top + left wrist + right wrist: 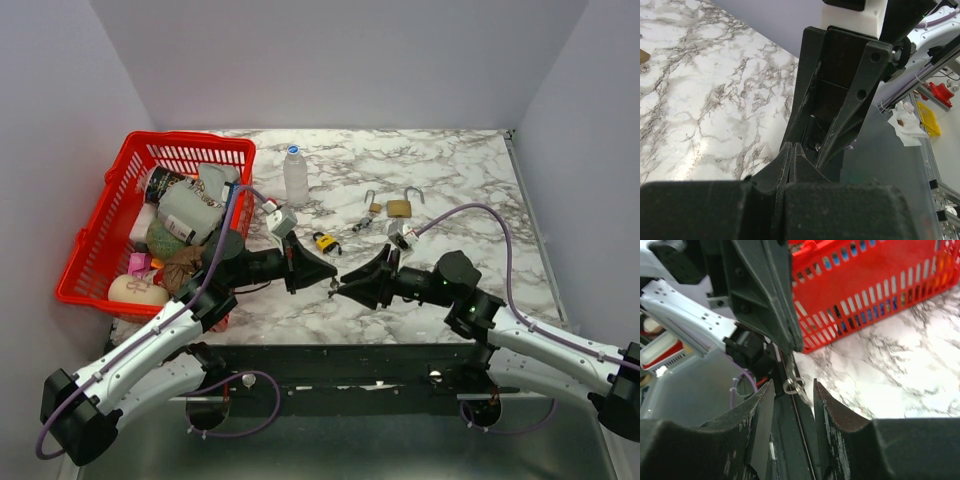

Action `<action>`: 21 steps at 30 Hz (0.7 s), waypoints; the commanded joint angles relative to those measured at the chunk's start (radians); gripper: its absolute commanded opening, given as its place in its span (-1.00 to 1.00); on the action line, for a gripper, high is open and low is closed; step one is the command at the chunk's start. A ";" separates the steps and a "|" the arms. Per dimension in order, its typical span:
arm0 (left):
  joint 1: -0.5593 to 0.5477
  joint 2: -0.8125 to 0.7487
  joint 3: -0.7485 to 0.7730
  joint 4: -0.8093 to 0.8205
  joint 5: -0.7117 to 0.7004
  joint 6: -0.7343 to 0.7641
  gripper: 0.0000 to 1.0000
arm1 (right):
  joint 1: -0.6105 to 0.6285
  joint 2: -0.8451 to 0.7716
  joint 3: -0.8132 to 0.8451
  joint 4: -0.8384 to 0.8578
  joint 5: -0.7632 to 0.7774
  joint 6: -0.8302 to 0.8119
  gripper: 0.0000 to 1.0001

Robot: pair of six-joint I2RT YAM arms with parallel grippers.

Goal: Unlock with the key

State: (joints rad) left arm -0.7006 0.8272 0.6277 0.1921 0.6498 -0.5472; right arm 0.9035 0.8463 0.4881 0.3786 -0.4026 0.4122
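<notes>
My left gripper holds the key pinched in mid-air, nearer me than the brass padlock, and my right gripper stands half-open around it, so an off-centre close could knock it loose.

basket left, bottle beside it, padlock further right
</notes>
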 commanded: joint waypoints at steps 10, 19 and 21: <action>0.001 -0.005 -0.006 0.052 0.042 -0.010 -1.00 | 0.000 0.071 0.018 0.169 -0.082 0.060 -0.30; 0.003 0.000 -0.011 0.067 0.050 -0.020 -1.00 | -0.005 0.102 -0.019 0.282 -0.068 0.114 -0.81; 0.001 0.000 -0.013 0.072 0.047 -0.022 -1.00 | -0.008 0.115 -0.016 0.284 -0.070 0.120 -0.94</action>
State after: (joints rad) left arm -0.7006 0.8288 0.6266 0.2287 0.6750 -0.5659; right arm 0.8993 0.9401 0.4839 0.5755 -0.4606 0.5095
